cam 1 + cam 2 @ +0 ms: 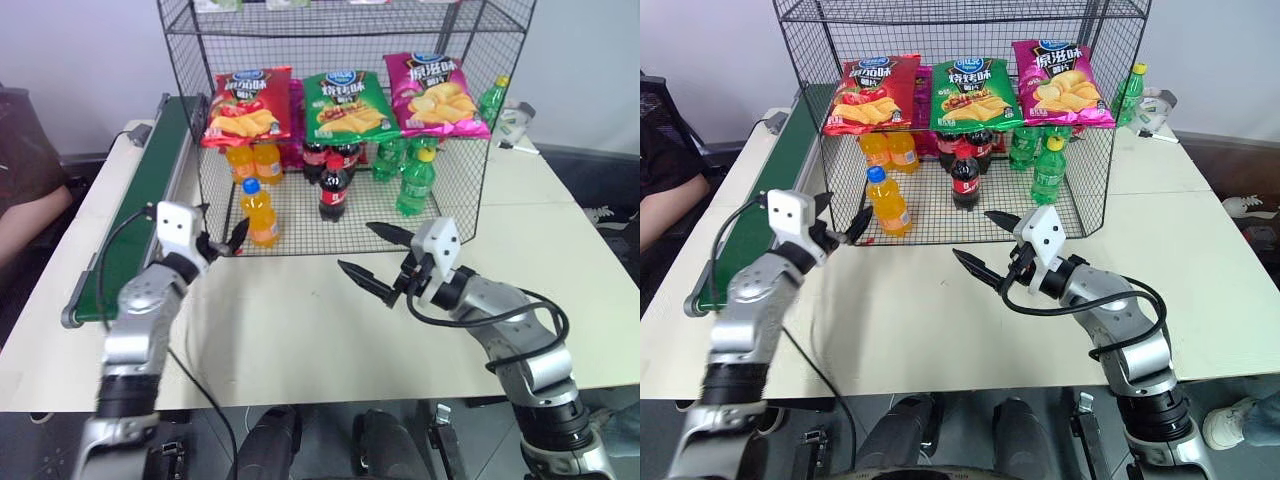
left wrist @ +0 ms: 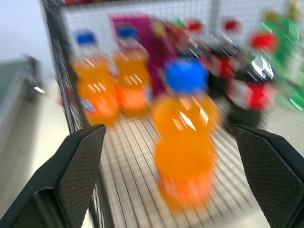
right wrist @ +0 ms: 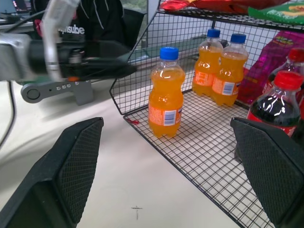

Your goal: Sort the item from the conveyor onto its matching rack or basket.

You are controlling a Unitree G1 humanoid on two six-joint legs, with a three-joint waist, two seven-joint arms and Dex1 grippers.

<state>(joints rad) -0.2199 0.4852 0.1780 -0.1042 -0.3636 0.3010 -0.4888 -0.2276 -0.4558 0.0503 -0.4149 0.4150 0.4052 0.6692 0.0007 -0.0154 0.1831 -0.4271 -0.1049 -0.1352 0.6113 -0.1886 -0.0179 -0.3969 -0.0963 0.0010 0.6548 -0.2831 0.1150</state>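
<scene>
The item, an orange soda bottle (image 1: 260, 213) with a blue cap, stands upright on the bottom tier of the black wire rack (image 1: 462, 205), near its front left corner. My left gripper (image 1: 222, 228) is open just left of and in front of the bottle, apart from it, pointing toward it. In the left wrist view the bottle (image 2: 185, 142) shows between the spread fingers. My right gripper (image 1: 356, 247) is open over the table in front of the rack, holding nothing. The green conveyor (image 1: 150, 190) runs along the table's left side with nothing on it.
Two more orange bottles (image 1: 253, 160), cola bottles (image 1: 333, 190) and green bottles (image 1: 415, 183) stand on the same tier. Red, green and pink crisp bags (image 1: 345, 103) lie on the tier above. A person (image 1: 25, 190) sits at the far left.
</scene>
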